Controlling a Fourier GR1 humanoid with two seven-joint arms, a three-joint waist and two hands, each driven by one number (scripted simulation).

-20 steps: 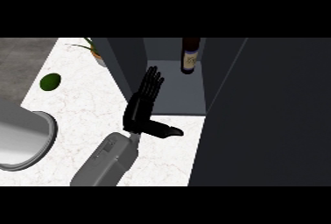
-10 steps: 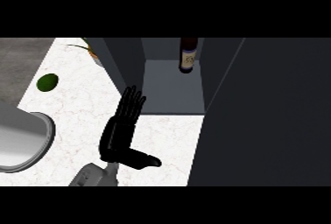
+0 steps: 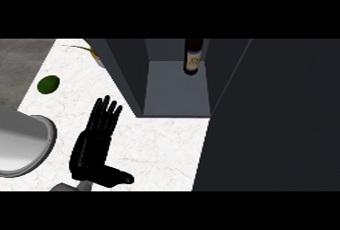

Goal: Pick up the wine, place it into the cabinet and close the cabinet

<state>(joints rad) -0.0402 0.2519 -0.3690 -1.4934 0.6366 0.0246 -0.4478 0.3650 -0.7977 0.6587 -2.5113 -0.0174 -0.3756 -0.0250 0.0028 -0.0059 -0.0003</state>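
The wine bottle (image 3: 192, 57) stood upright inside the open cabinet (image 3: 174, 92), toward the back of its grey floor. One black hand (image 3: 96, 143) lay over the white counter (image 3: 159, 143), left of the cabinet opening, its fingers straight and close together, pointing away from the robot, thumb stuck out to the right; it held nothing. Which arm it belonged to could not be told. A dark door panel (image 3: 272, 121) filled the right side. A green lime (image 3: 48, 84) sat near the counter's left edge, above a large grey object with a rounded base.
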